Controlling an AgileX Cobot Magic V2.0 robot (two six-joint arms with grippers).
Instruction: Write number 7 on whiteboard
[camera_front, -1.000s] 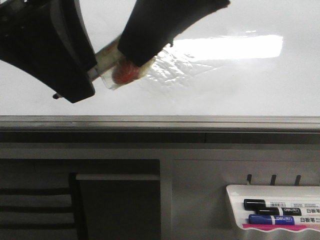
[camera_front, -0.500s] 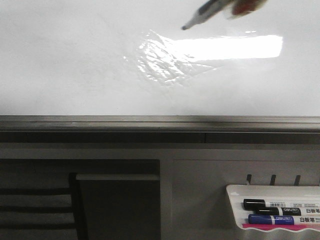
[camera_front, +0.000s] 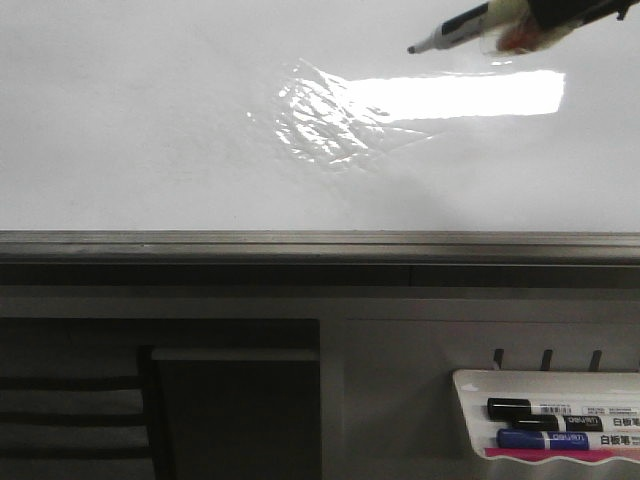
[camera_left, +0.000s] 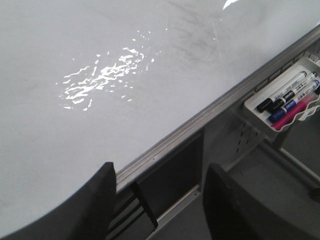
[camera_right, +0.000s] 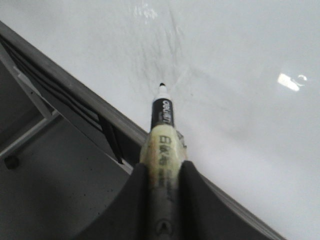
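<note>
The whiteboard (camera_front: 150, 130) is a large glossy white panel with a dark grey lower rail (camera_front: 320, 245). It also shows in the left wrist view (camera_left: 100, 50) and the right wrist view (camera_right: 235, 60). No number 7 is visible on it. My right gripper (camera_right: 162, 167) is shut on a black marker (camera_right: 162, 125) wrapped in yellowish tape. In the front view the marker (camera_front: 450, 33) sits at the top right, tip pointing left, close to the board; whether it touches I cannot tell. My left gripper (camera_left: 160, 200) is open and empty near the rail.
A small white marker tray (camera_front: 470, 385) at the lower right holds two black markers, a blue and a pink marker; it also shows in the left wrist view (camera_left: 252, 107). Grey frame panels and a dark opening (camera_front: 240, 420) lie below the rail. Bright glare (camera_front: 460, 95) marks the board.
The arms that filled the upper left a second ago have gone from there. The right gripper with the marker now sits at the top right, shifted slightly right over the last half second.
</note>
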